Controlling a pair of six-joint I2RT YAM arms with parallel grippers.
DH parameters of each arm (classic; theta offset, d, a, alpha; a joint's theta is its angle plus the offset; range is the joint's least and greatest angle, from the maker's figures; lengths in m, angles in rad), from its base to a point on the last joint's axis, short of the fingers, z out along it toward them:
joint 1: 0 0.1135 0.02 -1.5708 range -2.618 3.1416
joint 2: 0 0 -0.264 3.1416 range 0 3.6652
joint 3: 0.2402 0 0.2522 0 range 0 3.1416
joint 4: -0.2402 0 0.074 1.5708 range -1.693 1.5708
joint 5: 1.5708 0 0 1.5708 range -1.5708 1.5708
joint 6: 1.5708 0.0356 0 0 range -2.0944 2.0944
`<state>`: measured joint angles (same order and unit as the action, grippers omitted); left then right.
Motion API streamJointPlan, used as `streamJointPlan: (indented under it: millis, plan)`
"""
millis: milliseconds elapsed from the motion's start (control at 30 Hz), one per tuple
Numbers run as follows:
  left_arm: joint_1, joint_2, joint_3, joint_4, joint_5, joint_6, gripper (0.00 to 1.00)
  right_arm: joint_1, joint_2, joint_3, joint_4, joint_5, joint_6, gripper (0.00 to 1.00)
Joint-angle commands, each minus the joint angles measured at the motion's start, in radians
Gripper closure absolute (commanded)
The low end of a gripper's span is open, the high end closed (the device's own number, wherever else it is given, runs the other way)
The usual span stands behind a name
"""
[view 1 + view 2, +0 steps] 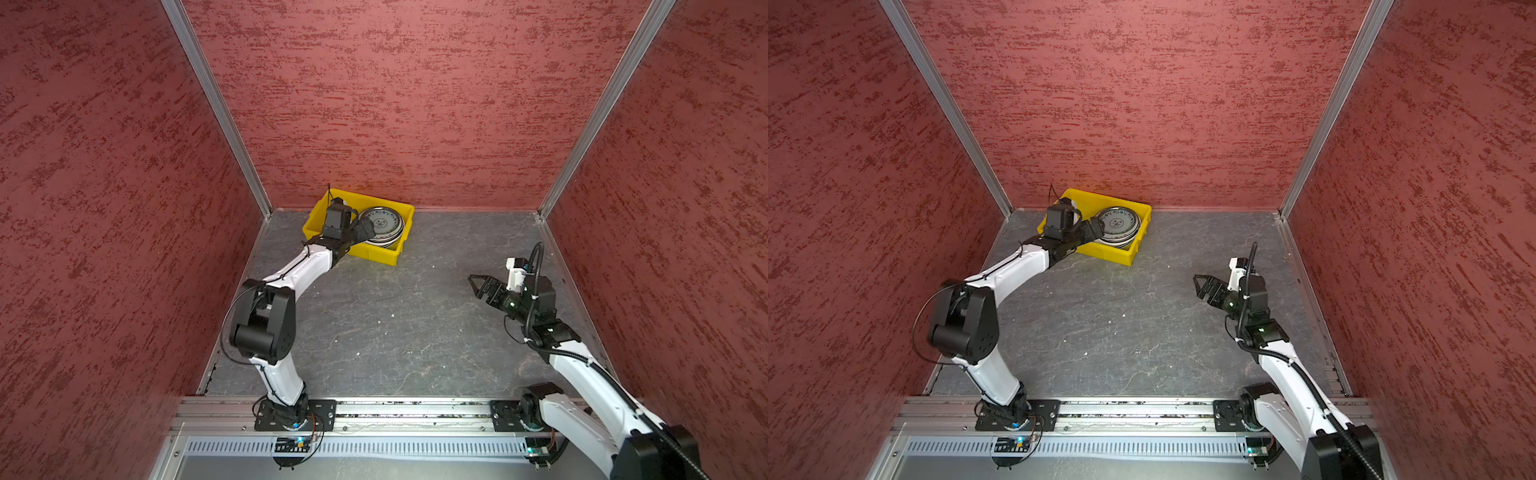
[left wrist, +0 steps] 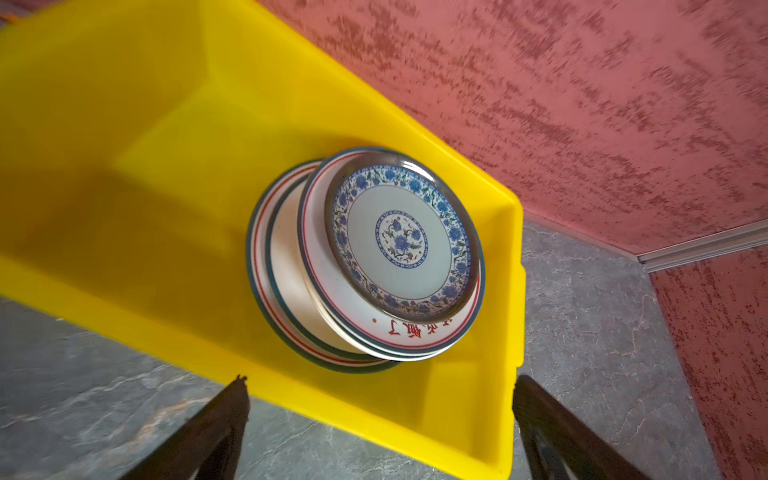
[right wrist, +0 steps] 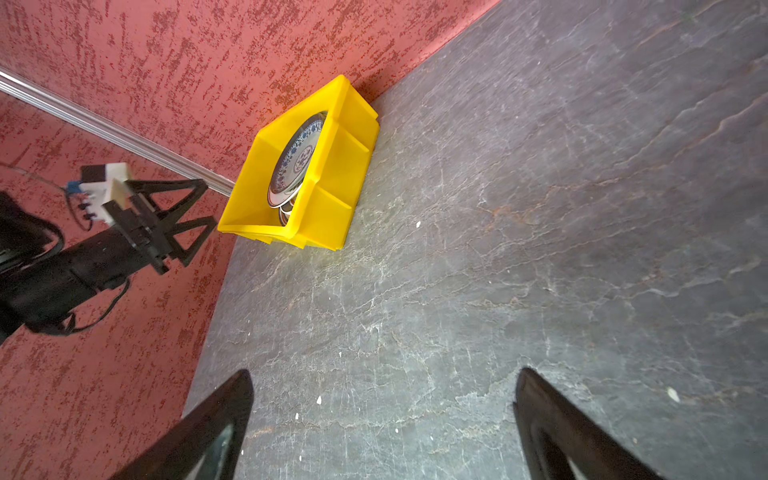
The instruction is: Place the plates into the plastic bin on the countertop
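Three textured red walls enclose the booth: the far wall (image 1: 415,104), the left wall (image 1: 104,208) and the right wall (image 1: 685,249), all streaked with darker red. An aluminium left corner post (image 1: 216,108) and right corner post (image 1: 602,108) rise where the walls meet. An aluminium rail (image 1: 415,409) runs along the near edge, left to right, with a slotted grey strip (image 1: 415,448) just nearer. A few pale specks (image 1: 392,316) dot the middle ground.
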<state>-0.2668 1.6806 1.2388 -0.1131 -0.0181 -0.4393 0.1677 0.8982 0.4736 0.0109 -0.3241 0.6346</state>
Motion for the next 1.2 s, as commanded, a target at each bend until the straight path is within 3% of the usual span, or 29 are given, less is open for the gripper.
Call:
streamJointPlan:
  millis: [0,100,233,433,667,800,900,1067,1167]
  plan:
    - [-0.007,-0.161,-0.134,0.079,-0.147,0.075,0.01,-0.004,-0.027,-0.007,0.029,0.050,-0.015,0.01]
    - [0.001,-0.338,-0.301,0.114,-0.246,0.117,0.01,-0.003,-0.041,-0.023,0.078,0.069,-0.006,0.01]
    - [0.074,-0.548,-0.476,0.106,-0.288,0.131,0.01,-0.004,-0.031,-0.047,0.147,0.112,-0.004,0.01]
    - [0.224,-0.700,-0.705,0.226,-0.277,0.130,0.01,-0.004,0.035,-0.002,0.153,0.141,-0.025,0.01]
    - [0.272,-0.625,-0.801,0.397,-0.288,0.247,0.01,-0.004,0.041,-0.016,0.215,0.191,-0.027,0.01]
    - [0.296,-0.531,-0.817,0.536,-0.214,0.251,0.01,-0.004,0.022,-0.050,0.274,0.253,-0.063,0.01]
    - [0.296,-0.446,-0.797,0.621,-0.212,0.277,0.01,-0.004,-0.017,-0.089,0.313,0.322,-0.106,0.01]
    - [0.283,-0.362,-0.744,0.582,-0.243,0.331,0.01,-0.005,-0.082,-0.125,0.292,0.519,-0.169,0.01]
    - [0.281,-0.338,-0.781,0.698,-0.248,0.346,0.01,-0.005,-0.100,-0.169,0.356,0.589,-0.190,0.01]
